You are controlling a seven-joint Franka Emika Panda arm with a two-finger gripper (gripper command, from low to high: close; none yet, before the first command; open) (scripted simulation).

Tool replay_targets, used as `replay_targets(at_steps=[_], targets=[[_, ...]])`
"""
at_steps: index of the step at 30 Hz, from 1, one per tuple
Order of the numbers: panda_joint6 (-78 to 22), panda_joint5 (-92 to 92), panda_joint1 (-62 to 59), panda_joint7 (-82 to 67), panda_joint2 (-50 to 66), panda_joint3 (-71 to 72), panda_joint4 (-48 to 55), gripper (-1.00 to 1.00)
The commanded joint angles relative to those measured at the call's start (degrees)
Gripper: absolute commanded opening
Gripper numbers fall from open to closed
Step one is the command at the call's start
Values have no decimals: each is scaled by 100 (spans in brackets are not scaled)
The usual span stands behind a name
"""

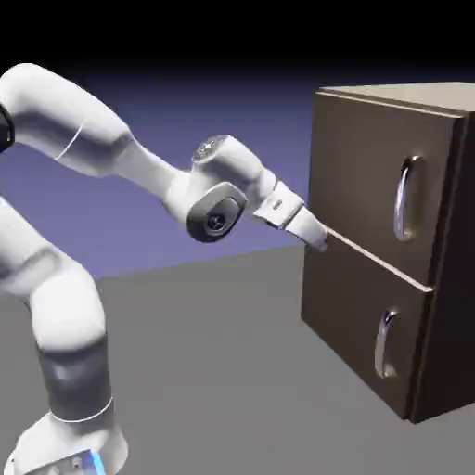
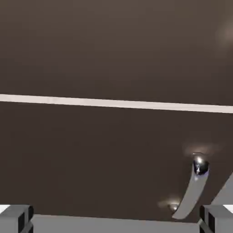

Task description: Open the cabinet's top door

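Observation:
The dark brown cabinet (image 1: pixel 390 241) stands at the exterior view's right. Its top door (image 1: pixel 362 176) is shut flat, with a vertical silver handle (image 1: pixel 405 199) near its right side. My gripper (image 1: pixel 318 239) hovers at the cabinet's left front edge, level with the seam between the two panels and well left of that handle. In the hand view, dark wood fills the picture and the pale seam (image 2: pixel 116 103) runs across it. The top door (image 2: pixel 113 45) lies above the seam. My gripper (image 2: pixel 116 222) is open, its fingertips (image 2: pixel 16 218) wide apart and holding nothing.
The shorter lower panel (image 1: pixel 357 320) is shut too, with its own silver handle (image 1: pixel 383 343). In the hand view that handle (image 2: pixel 193 191) shows at the lower right, below the seam. The grey table (image 1: pixel 213 371) stretches between the robot's base and the cabinet.

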Motion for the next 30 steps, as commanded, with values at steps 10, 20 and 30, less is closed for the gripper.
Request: replay_targets(at_steps=[10, 20, 30], targets=[[-197, -2492, 949, 1701, -434, -1053, 410, 100], [-394, -4984, 1898, 3401, -868, -2105, 819, 100], [-591, -7476, 2846, 5101, -1302, -3158, 1229, 100]])
